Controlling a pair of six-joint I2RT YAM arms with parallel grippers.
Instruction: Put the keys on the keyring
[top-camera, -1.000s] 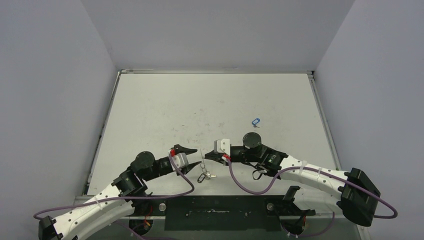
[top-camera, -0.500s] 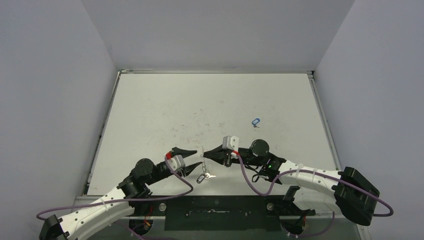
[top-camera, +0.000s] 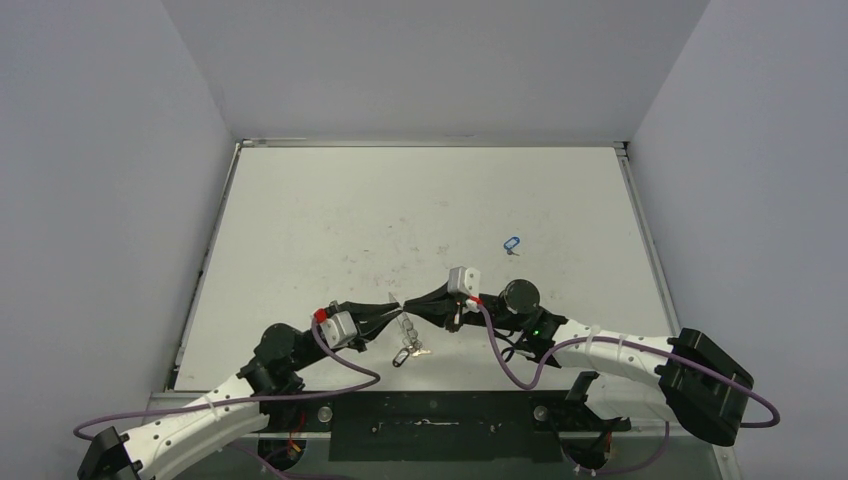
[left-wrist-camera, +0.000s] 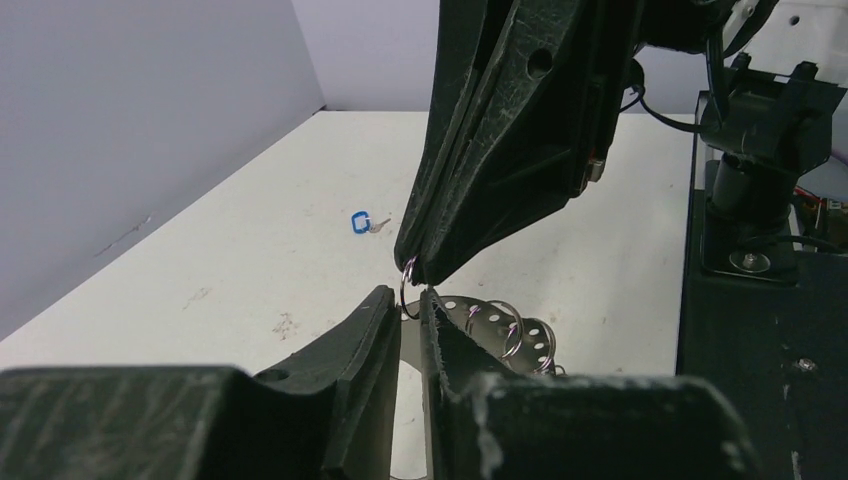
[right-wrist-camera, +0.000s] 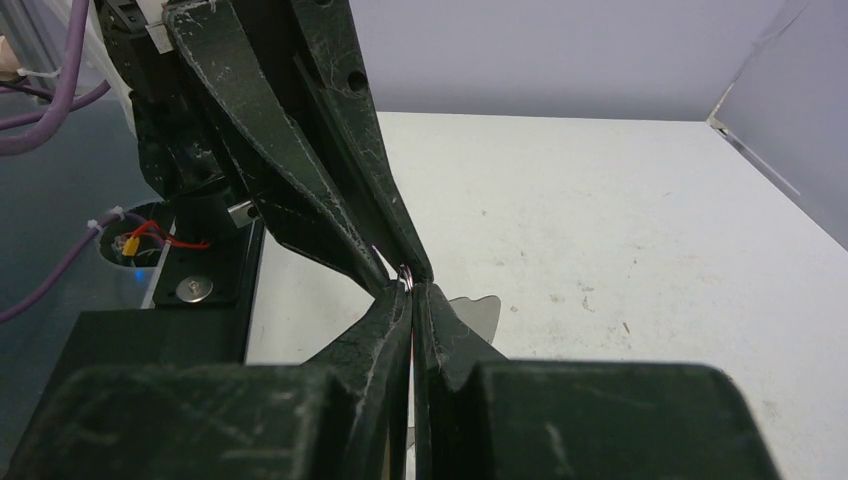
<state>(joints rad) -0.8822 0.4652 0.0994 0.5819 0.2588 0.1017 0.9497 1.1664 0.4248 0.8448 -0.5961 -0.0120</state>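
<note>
Black left jaws just closed in beside my right ones, a second hold for spreading the ring.
Now the left gripper (left-wrist-camera: 408, 303) is a slit at the keyring (left-wrist-camera: 497, 322)'s wire loop (left-wrist-camera: 405, 290), grip unclear; the right gripper (right-wrist-camera: 411, 297) pinches that loop; the blue key (top-camera: 511, 243) lies well apart.

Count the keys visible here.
2. A blue-headed key lies alone on the table, right of centre; a dark-headed key sits at the near edge of the keyring. More may be hidden.

No legible text or markings anywhere.
</note>
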